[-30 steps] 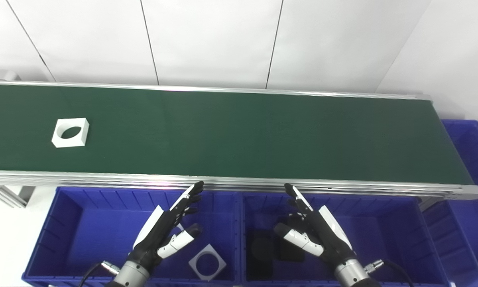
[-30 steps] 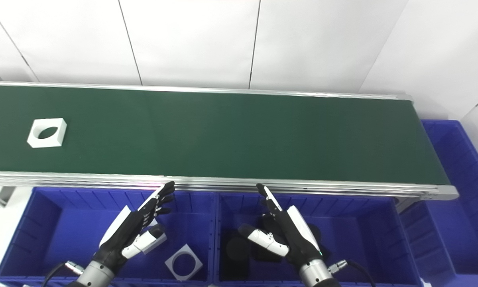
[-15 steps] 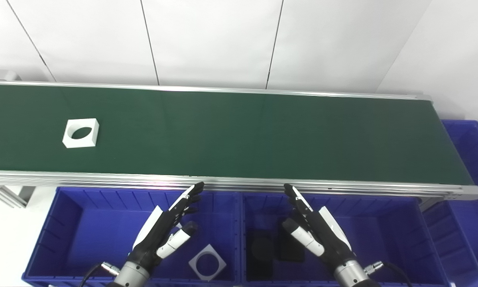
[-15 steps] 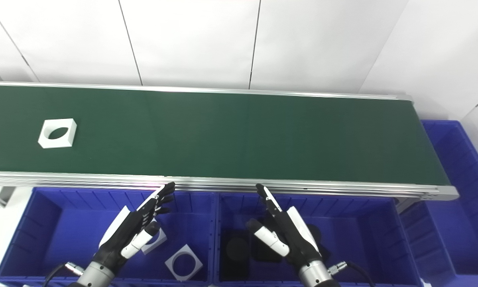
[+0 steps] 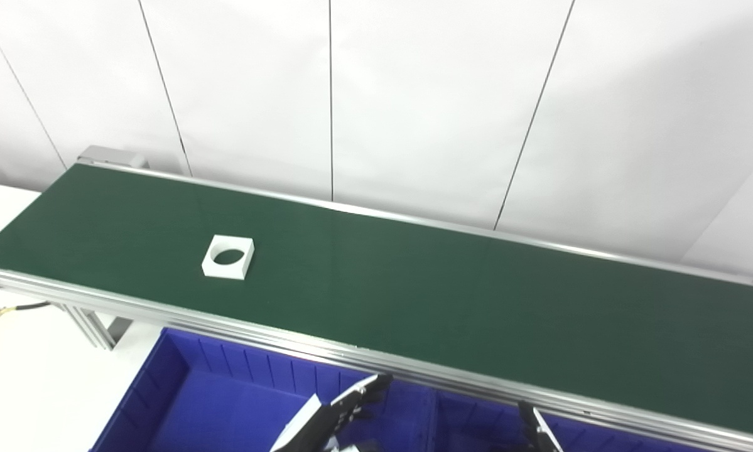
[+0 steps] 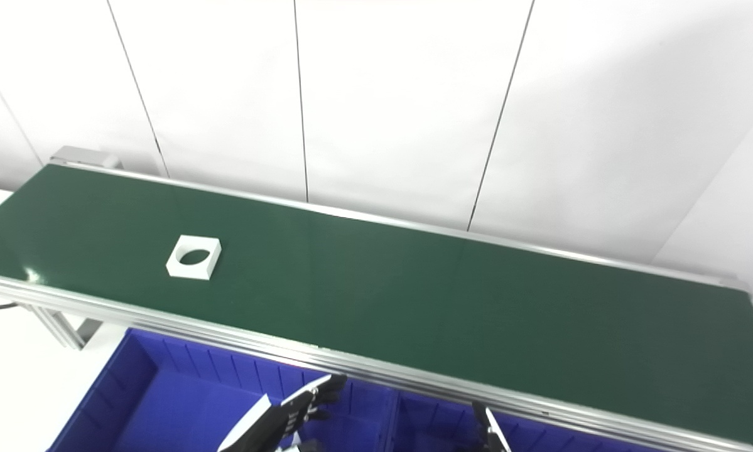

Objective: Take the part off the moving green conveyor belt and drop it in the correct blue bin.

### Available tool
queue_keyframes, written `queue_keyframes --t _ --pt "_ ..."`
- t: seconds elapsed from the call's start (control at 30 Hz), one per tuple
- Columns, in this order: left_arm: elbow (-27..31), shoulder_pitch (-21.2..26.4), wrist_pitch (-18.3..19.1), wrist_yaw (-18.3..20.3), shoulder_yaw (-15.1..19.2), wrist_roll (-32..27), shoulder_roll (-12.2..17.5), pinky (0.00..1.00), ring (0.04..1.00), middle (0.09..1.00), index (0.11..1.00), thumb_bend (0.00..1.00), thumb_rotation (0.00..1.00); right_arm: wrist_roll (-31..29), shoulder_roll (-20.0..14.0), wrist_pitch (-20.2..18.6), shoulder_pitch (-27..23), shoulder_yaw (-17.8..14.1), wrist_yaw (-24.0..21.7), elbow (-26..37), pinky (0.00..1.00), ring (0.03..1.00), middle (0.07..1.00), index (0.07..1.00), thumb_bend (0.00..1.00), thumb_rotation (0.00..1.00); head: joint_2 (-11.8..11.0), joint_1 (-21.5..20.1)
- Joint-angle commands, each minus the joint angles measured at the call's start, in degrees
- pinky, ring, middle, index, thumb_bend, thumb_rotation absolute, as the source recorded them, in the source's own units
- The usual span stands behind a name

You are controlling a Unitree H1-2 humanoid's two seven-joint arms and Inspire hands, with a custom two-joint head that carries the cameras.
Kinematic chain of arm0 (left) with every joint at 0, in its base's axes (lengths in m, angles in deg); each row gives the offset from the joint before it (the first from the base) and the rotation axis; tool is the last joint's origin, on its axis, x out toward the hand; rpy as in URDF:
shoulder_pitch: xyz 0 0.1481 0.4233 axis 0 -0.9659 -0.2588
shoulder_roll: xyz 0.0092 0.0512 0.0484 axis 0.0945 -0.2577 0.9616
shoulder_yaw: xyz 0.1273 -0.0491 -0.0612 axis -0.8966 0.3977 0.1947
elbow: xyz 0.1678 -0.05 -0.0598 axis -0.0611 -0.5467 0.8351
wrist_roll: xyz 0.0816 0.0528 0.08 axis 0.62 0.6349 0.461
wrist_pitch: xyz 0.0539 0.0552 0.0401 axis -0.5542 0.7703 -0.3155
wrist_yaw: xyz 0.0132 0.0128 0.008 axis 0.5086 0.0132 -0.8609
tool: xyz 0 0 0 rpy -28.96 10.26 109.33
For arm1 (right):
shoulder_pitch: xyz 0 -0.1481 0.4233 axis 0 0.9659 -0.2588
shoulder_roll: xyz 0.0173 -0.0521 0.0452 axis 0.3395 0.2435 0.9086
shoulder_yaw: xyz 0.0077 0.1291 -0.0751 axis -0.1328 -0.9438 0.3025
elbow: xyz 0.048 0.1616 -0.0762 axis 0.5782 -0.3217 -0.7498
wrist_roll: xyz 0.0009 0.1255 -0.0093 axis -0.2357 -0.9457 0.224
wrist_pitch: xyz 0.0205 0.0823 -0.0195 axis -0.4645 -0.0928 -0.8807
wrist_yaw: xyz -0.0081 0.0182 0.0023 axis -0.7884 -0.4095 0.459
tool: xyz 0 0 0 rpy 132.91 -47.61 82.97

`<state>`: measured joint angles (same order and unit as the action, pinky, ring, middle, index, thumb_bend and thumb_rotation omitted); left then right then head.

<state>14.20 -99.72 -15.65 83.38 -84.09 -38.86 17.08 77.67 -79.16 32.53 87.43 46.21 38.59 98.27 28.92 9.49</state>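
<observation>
Fingers (image 5: pixel 358 397) of the left hand (image 5: pixel 332 422), in the left eye view: stretched forward and a little apart, closed on nothing, tips just short of the conveyor's near aluminium rail (image 5: pixel 414 371). Hung low over the blue bin (image 5: pixel 225 392), mostly cut off by the bottom edge. Of the right hand (image 5: pixel 537 432), showed only a tip or two poking up at the frame's foot; could not tell spread from pressed. Found the white square block with the round hole (image 5: pixel 228 257) lying flat on the green conveyor belt (image 5: pixel 476 301), far to the left and well apart from both hands. In the right eye view, showed the same: left hand (image 6: pixel 282 422) palm-inward over the bin (image 6: pixel 162 389), fingers (image 6: pixel 316 395) pointed up and to the right toward the rail, empty; right hand (image 6: pixel 489 432) again a mere sliver, state not readable; block (image 6: pixel 194 257) flat on the belt (image 6: pixel 476 314) nearer its left end. Judged the step to be waiting and lining up. Best done by holding the left hand open and raised clear of the rail, reaching to where the block was likely to arrive and not where it lay, then closing across two opposite flat sides, not over the hole.
</observation>
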Motion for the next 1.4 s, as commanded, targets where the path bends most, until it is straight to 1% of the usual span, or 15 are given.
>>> queue_keyframes --t 0.0,0.17,0.33,0.43,0.53,0.63,0.7,0.77,0.83,0.9,1.0,1.07,1.13,1.23,1.37 --pt "0.3 1.2 -3.0 -1.1 0.1 -0.7 -0.6 0.83 0.898 0.926 0.901 0.76 0.81 -0.7 0.0 3.3 -0.8 -0.4 0.2 0.5 0.99 0.991 0.999 1.0 0.73 1.0 -0.4 -0.1" --pt "-2.3 2.4 -5.3 -2.0 0.5 -0.1 -1.0 0.81 0.887 0.917 0.894 0.76 0.81 -1.5 0.1 5.6 -1.8 -0.6 0.6 -2.1 0.97 0.983 0.994 1.0 0.74 1.0 -1.7 -0.1" --pt "-3.1 3.6 -7.3 -2.9 1.3 -0.3 -1.1 0.79 0.881 0.917 0.891 0.75 0.8 -1.8 0.4 7.1 -3.0 -0.7 0.7 -3.9 0.96 0.97 0.983 1.0 0.75 1.0 -1.9 -1.0" --pt "-1.8 4.2 -9.0 -3.6 2.2 -0.6 -1.2 0.79 0.872 0.903 0.887 0.75 0.82 -2.0 0.4 8.5 -3.5 -0.8 0.8 -5.0 0.97 0.966 0.976 1.0 0.72 1.0 -1.8 -1.3" --pt "0.6 5.4 -9.1 -3.2 2.9 -1.4 -0.7 0.8 0.878 0.906 0.893 0.76 0.82 -2.3 0.6 9.8 -4.1 -0.9 1.1 -6.2 0.96 0.959 0.972 1.0 0.71 1.0 -1.6 -2.5" --pt "3.7 7.8 -7.7 -2.0 3.7 -2.2 0.3 0.82 0.91 0.932 0.918 0.79 0.83 -3.0 0.9 10.6 -4.8 -1.0 0.9 -7.2 0.97 0.955 0.966 1.0 0.71 1.0 -1.6 -3.9" --pt "6.7 10.2 -5.2 -1.7 4.7 -1.5 1.1 0.84 0.927 0.949 0.933 0.81 0.83 -3.0 1.0 11.0 -5.3 -0.9 0.9 -7.8 0.97 0.952 0.962 1.0 0.71 1.0 -1.6 -5.1" --pt "8.9 13.3 -3.6 -2.0 5.8 1.3 2.4 0.86 0.949 0.978 0.968 0.79 0.87 -3.0 1.0 11.6 -5.7 -0.6 0.7 -8.1 0.96 0.949 0.958 1.0 0.7 1.0 -1.5 -6.4" --pt "10.3 15.4 -2.0 -1.7 6.7 3.0 3.8 0.86 0.954 0.984 0.977 0.78 0.88 -3.4 1.3 11.9 -6.0 -0.6 0.6 -8.3 0.96 0.949 0.958 1.0 0.7 1.0 -1.5 -7.7" --pt "11.5 17.2 -0.1 -1.1 7.5 4.0 5.3 0.91 0.985 0.997 0.996 0.78 0.86 -4.1 1.5 11.9 -6.1 -0.7 0.3 -8.5 0.97 0.949 0.955 1.0 0.7 1.0 -1.3 -8.8" --pt "12.7 19.7 2.0 -0.9 8.4 5.9 6.8 0.92 0.999 1.0 1.0 0.78 0.85 -4.5 1.4 12.1 -6.4 -0.6 0.0 -8.6 0.95 0.944 0.954 1.0 0.71 0.99 -1.1 -9.6" --pt "12.2 21.9 2.9 -0.8 8.8 6.3 7.7 0.93 1.0 1.0 1.0 0.78 0.82 -4.4 1.3 12.3 -6.5 -0.5 -0.1 -8.8 0.94 0.94 0.952 0.999 0.71 0.97 -0.9 -10.3" --pt "9.9 24.5 3.4 -0.9 9.1 6.3 8.3 0.94 0.998 1.0 1.0 0.79 0.79 -4.2 1.2 12.2 -6.8 -0.4 -0.2 -9.0 0.94 0.939 0.948 0.997 0.72 0.96 -0.9 -10.8" --pt "6.2 28.3 4.4 -0.9 9.3 7.5 9.4 0.95 1.0 1.0 0.998 0.83 0.76 -4.5 1.1 12.8 -7.0 -0.4 -0.4 -9.4 0.94 0.939 0.944 0.993 0.73 0.93 -0.3 -11.4" --pt "1.9 32.5 6.0 -1.1 8.8 10.4 11.1 0.92 0.992 1.0 0.998 0.87 0.7 -4.4 1.1 12.8 -7.0 -0.3 -0.3 -9.0 0.93 0.936 0.938 0.986 0.74 0.91 0.3 -11.8"
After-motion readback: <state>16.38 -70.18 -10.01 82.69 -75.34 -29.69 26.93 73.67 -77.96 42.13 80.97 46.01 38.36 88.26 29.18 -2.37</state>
